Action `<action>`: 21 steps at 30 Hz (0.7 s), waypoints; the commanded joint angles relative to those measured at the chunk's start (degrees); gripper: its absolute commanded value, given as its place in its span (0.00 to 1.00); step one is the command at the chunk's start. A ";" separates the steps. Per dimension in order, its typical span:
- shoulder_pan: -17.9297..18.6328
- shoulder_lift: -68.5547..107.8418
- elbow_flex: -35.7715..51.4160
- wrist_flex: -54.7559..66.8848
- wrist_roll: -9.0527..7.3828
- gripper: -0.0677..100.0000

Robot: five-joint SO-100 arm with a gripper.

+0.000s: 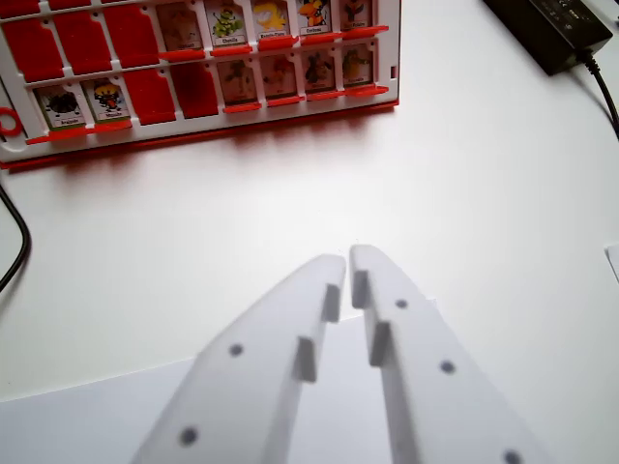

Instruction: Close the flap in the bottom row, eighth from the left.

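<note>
**Gripper waits short of the game board, jaws nearly together**

Seen from the wrist camera (the only view on offer), the white gripper [348, 263] fills the lower middle of the picture, its two flat fingers [290, 329] reaching up and away from the lens. The jaws stand almost pressed together, with only a thin slit between the tips, and they pinch nothing.

A bare white table [455, 184] separates the gripper from a red-and-white flap board [193, 130] lying along the top edge, well apart from the fingertips. The board's long axis runs across the picture, tilted slightly so that its end on the wrist view's right sits a little higher. Two rows of flaps show. In the lower row, two portrait cards at the wrist view's left stand open, then two plain red backs, then four more open portraits.

The last of those, the end flap [357, 66] beside the board's corner on the wrist view's right, is judged to be the eighth, though the board's left end runs out of frame and the count is unsure. It lies almost straight ahead of the fingertips, barely to the wrist view's right. Its hinge appears to follow the red strip at its foot, parallel to the board's long axis, so its face points toward the camera.

A black power brick [561, 29] and a black cable [17, 253] sit at the margins.
</note>
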 commanded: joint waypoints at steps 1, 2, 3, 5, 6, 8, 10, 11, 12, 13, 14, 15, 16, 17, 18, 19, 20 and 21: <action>2.20 -2.20 -2.64 -0.97 0.18 0.00; 2.81 -2.72 -2.37 -1.32 0.18 0.00; 3.43 -3.25 -2.11 -1.58 0.09 0.00; 4.57 -4.48 -1.49 -2.55 0.00 0.00; 5.19 -5.36 -1.23 -2.99 -0.09 0.00; 6.15 -7.21 -0.70 -4.57 -0.09 0.00; 7.03 -9.23 -0.09 -6.59 -0.26 0.00; 7.38 -10.02 0.35 -7.65 -0.44 0.00; 7.56 -10.90 0.70 -8.35 -0.62 0.00; 7.82 -11.87 1.05 -8.88 -0.88 0.00; 7.91 -12.57 1.67 -9.67 -0.88 0.00; 8.00 -12.83 2.64 -10.72 -1.14 0.00; 7.91 -12.92 3.87 -11.78 -1.49 0.00; 7.65 -12.92 5.01 -12.66 -1.85 0.00; 7.56 -12.92 6.24 -13.62 -2.11 0.00; 7.29 -12.92 7.73 -14.94 -2.37 0.00; 7.12 -13.10 9.32 -16.17 -2.64 0.00; 6.86 -13.36 10.72 -17.58 -2.72 0.00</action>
